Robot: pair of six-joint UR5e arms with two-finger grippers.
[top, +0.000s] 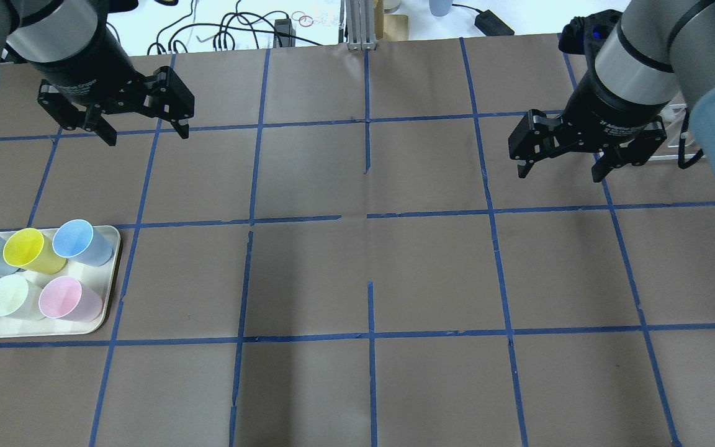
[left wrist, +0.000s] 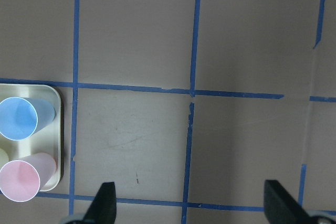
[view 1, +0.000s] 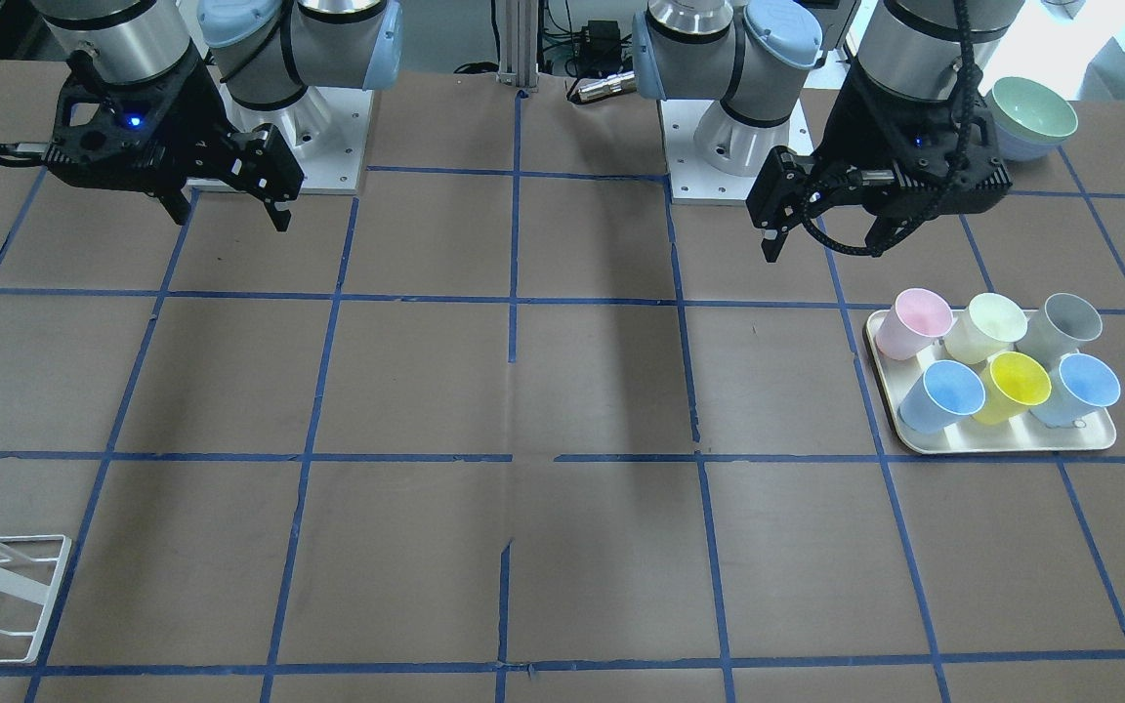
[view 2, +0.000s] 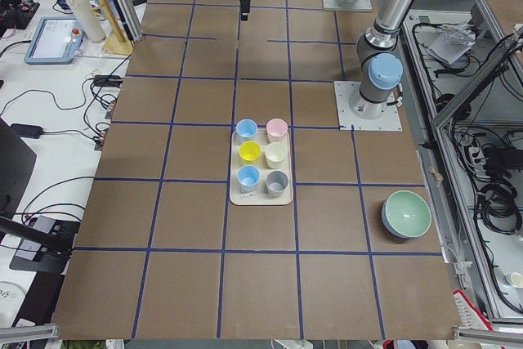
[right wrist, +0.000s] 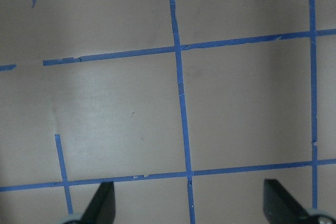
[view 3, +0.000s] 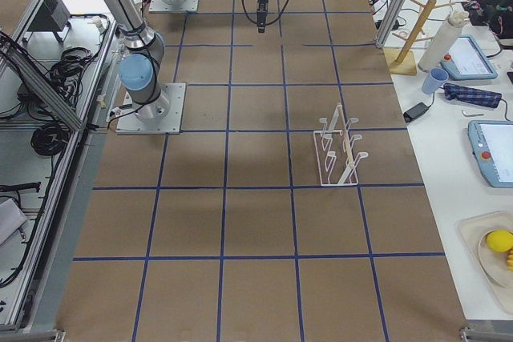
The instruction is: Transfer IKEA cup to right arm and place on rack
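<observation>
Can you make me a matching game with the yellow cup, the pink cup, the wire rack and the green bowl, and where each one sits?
Things
1. yellow plastic cup
2. pink plastic cup
3. white wire rack
4. pale green round bowl

Places
A. on the brown taped table, at the end far from the cups
B. middle of a row on the cream plastic tray
C. on the table near the tray, outside it
D. at a corner of the tray

Pairs: 1-B, 2-D, 3-A, 4-C
</observation>
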